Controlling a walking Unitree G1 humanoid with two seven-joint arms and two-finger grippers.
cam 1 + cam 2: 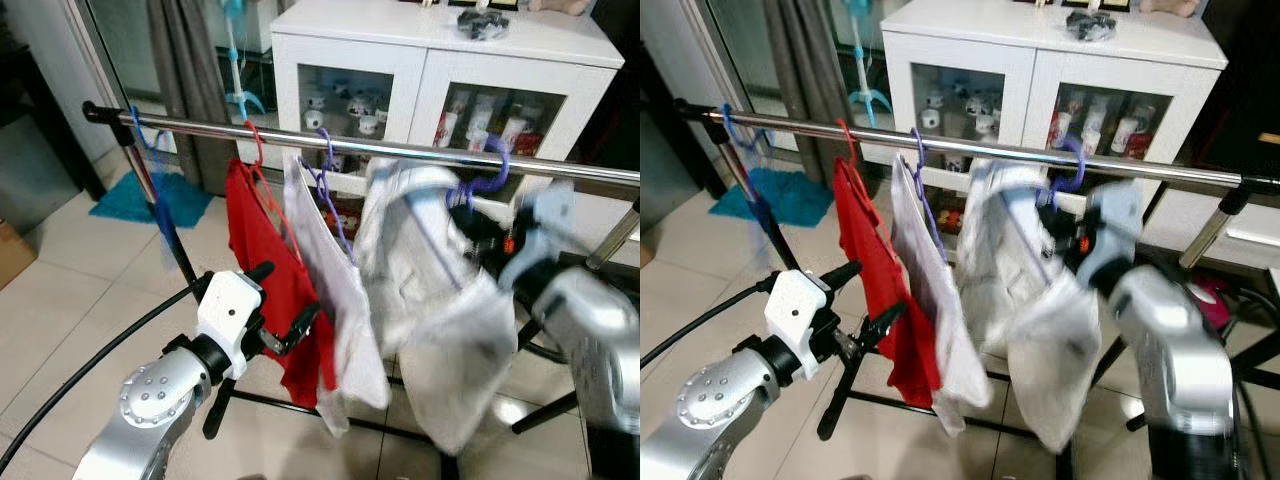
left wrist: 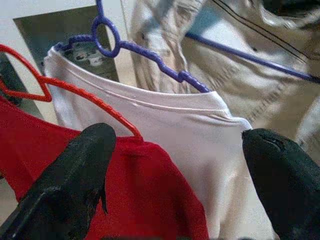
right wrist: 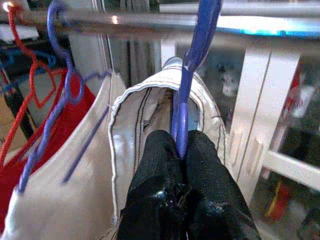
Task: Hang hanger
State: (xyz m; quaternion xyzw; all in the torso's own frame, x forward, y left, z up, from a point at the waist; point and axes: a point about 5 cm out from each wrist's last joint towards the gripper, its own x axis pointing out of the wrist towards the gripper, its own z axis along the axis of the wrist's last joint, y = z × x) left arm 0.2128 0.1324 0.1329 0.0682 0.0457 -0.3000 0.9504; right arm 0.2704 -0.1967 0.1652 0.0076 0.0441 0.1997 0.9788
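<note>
right gripper (image 3: 181, 150): black fingers pinched tight on the neck of the purple plastic hanger (image 3: 192, 65), just below its hook; arm reaches up from 4 o'clock in the head views, blurred.
purple plastic hanger: hook is over the shiny metal clothes rail (image 1: 400, 150), at about 2 o'clock in the left eye view; carries the pale beige garment (image 1: 440, 300), which droops below the rail toward 5 o'clock.
left gripper (image 1: 282, 305): fingers spread wide, nothing between them; sits at 7 o'clock, tips pointing at the hanging clothes, near the lower part of the red shirt (image 1: 270, 270); contact cannot be told.
red shirt: on a red wire hanger (image 2: 75, 90), left of centre on the rail.
white shirt (image 1: 335, 290): on a second purple hanger (image 2: 145, 55), between red shirt and pale beige garment, cloth overlapping both.
blue hanger (image 1: 145, 135): bare, at the rail's 10 o'clock end.
rack legs: black stand (image 1: 180, 250) under the rail on a tiled floor (image 1: 60, 320).
background: white glass-door cabinet (image 1: 440, 70) at 12 o'clock with small items inside; teal mat (image 1: 150, 200) at 9 o'clock.
</note>
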